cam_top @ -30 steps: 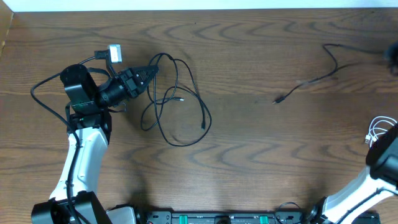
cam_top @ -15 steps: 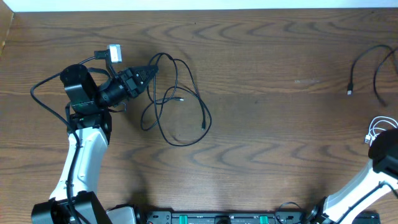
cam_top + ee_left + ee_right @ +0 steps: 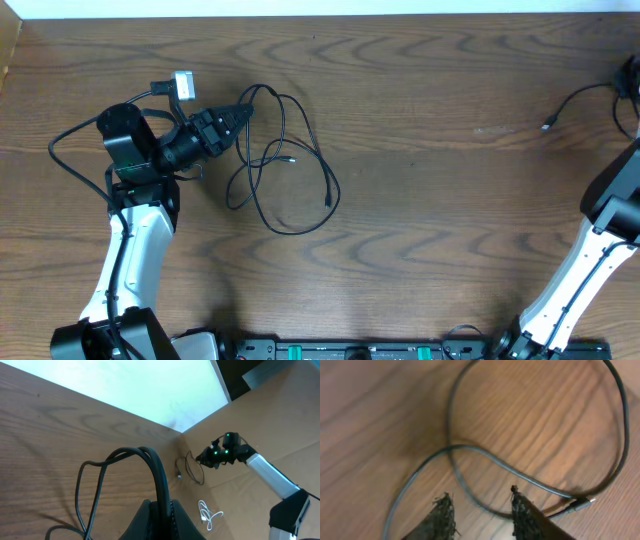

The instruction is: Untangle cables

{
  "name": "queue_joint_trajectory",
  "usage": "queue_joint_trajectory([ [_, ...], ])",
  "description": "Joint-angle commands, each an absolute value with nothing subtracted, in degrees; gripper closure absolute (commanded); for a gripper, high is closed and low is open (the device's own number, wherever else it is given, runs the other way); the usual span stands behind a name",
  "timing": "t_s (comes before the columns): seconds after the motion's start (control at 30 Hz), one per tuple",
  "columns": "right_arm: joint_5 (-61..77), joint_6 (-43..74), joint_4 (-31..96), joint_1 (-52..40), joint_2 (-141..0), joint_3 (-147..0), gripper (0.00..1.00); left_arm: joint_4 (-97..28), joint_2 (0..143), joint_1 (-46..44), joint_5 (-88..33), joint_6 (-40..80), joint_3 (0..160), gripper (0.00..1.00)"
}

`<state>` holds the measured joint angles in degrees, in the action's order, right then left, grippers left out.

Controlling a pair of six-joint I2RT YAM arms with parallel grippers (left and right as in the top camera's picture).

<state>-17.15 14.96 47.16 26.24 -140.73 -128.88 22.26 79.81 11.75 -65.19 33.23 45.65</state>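
On the left part of the table, the left gripper is closed on the looped black cable. Far right, the right gripper stands open over the second black cable.

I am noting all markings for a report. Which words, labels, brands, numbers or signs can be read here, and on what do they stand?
No text can be read.
The table and the cables show none.
The black bar at the near edge has green marks, too small to read.
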Motion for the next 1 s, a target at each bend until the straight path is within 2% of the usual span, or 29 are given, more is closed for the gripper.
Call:
queue_joint_trajectory([
  [0.0,-15.2,14.7,49.9,23.5,-134.4,-130.5,0.6,23.0,79.3,9.5,-63.3,34.8,46.1,0.92],
  [0.23,-6.1,17.8,59.2,18.0,-128.3,-130.5,0.64,23.2,79.4,-3.6,-53.6,30.9,46.1,0.92],
  [0.4,0.6,19.7,66.2,13.1,-124.9,-130.5,0.64,17.0,79.4,-15.2,-33.2,21.8,46.1,0.89],
  [0.43,1.8,19.7,67.9,11.8,-124.4,-130.5,0.64,15.0,79.4,-17.4,-28.3,20.8,46.1,0.83],
  [0.47,2.3,19.7,69.6,10.7,-124.0,-130.5,0.63,12.9,79.4,-19.5,-23.9,19.8,46.1,0.71],
  [0.5,2.6,19.7,71.1,9.6,-123.9,-130.5,0.62,10.6,79.4,-21.4,-19.4,18.6,46.1,0.54],
  [0.53,2.7,19.7,72.6,8.6,-123.7,-130.5,0.55,8.4,79.4,-23.1,-15.0,17.3,46.1,0.43],
  [0.57,3.0,19.7,74.2,7.4,-123.8,-130.5,0.46,5.9,79.4,-24.8,-10.0,16.7,46.1,0.29],
  [0.6,3.6,19.7,75.7,6.4,-123.8,-130.5,0.46,3.9,79.4,-25.8,-6.5,16.7,46.1,0.24],
  [0.73,4.8,19.7,79.9,2.5,-123.8,-130.4,0.46,-0.6,79.0,-27.1,-2.5,16.7,46.1,0.22],
  [0.8,5.1,19.7,81.4,0.2,-123.8,-130.4,0.41,-1.8,78.0,-27.1,-2.5,16.7,46.1,0.2],
  [0.83,5.1,19.7,82.1,-0.9,-123.8,-130.4,0.37,-2.3,77.0,-27.0,-2.1,16.2,46.1,0.15],
  [0.87,5.1,19.7,82.8,-2.1,-123.8,-130.3,0.26,-2.9,75.7,-26.8,-1.5,15.2,46.1,0.09],
  [0.9,5.1,19.7,83.2,-3.2,-123.8,-130.2,0.08,-3.7,74.3,-26.5,0.1,14.8,46.1,0.09],
  [0.93,5.1,19.7,83.3,-4.4,-123.8,-130.0,0.01,-4.7,72.5,-26.2,2.6,14.8,46.1,0.09],
  [0.97,5.3,19.7,83.4,-5.5,-123.8,-129.8,0.01,-5.9,70.5,-25.8,5.2,14.9,46.1,0.09],
])
